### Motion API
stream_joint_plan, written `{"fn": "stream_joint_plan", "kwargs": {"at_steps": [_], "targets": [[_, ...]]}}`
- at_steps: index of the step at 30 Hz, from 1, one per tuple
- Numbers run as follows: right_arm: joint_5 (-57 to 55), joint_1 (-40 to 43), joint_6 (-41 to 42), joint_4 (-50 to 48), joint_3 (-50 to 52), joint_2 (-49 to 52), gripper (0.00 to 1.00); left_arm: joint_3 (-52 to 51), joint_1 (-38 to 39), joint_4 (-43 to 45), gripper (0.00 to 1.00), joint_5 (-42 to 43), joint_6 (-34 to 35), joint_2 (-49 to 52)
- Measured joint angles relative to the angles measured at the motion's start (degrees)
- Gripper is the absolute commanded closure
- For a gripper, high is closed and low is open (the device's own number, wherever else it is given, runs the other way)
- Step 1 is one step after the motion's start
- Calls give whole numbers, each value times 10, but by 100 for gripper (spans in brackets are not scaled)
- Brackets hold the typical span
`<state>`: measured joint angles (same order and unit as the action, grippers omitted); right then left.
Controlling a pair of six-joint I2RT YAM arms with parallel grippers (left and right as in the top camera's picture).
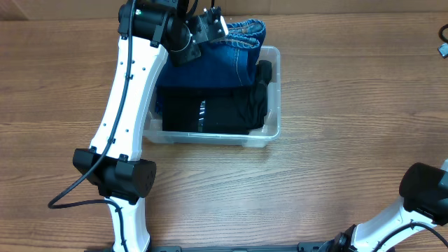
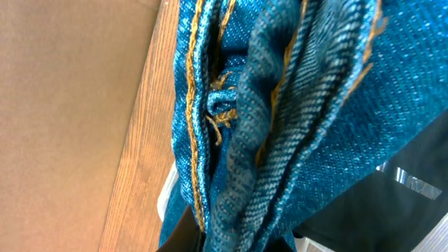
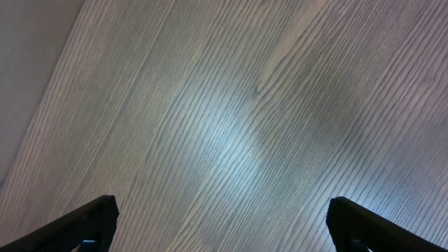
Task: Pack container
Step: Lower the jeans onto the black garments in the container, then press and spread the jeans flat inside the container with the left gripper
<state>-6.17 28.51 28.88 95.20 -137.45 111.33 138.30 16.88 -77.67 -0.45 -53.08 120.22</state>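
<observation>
Left gripper (image 1: 210,29): clenched on folded blue denim jeans (image 1: 227,59).
Container: clear plastic rectangular tub (image 1: 271,131) just below that gripper, jeans partly in.
Done: black folded garment (image 1: 210,110) packed.
Left: settle jeans, release.
Right gripper (image 3: 224,227): spread wide, empty.

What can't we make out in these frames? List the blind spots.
- Left tool grip: left wrist view is mostly jeans; overhead, its wrist covers the fingers.
- Container base and left wall: overhead, black garment, jeans and left arm cover them.
- Right tool: off-frame overhead; the wrist view shows only tips over table.
- Dark item: cut by overhead's right edge.
</observation>
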Motion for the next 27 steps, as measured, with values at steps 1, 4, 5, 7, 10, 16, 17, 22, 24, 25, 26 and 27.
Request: {"fn": "stream_joint_plan", "kwargs": {"at_steps": [1, 4, 5, 7, 10, 16, 17, 22, 24, 25, 26, 27], "targets": [[0, 0, 0, 0, 0, 0, 0, 0, 2, 0, 90, 0, 2, 0], [0, 0, 0, 0, 0, 0, 0, 0, 9, -5, 89, -3, 4, 0], [0, 0, 0, 0, 0, 0, 0, 0, 11, -7, 89, -3, 4, 0], [0, 0, 0, 0, 0, 0, 0, 0, 17, -13, 91, -5, 5, 0], [0, 0, 0, 0, 0, 0, 0, 0, 23, -25, 94, -7, 6, 0], [0, 0, 0, 0, 0, 0, 0, 0, 47, -97, 86, -7, 20, 0], [0, 0, 0, 0, 0, 0, 0, 0, 50, -106, 86, -7, 25, 0], [0, 0, 0, 0, 0, 0, 0, 0, 68, -147, 89, -5, 65, 0], [0, 0, 0, 0, 0, 0, 0, 0, 72, -173, 89, 8, 77, 0], [0, 0, 0, 0, 0, 0, 0, -1, 73, -183, 88, 17, 84, 0], [0, 0, 0, 0, 0, 0, 0, -1, 73, -186, 88, 24, 96, 0], [0, 0, 0, 0, 0, 0, 0, -1, 74, -186, 88, 30, 113, 0]]}}
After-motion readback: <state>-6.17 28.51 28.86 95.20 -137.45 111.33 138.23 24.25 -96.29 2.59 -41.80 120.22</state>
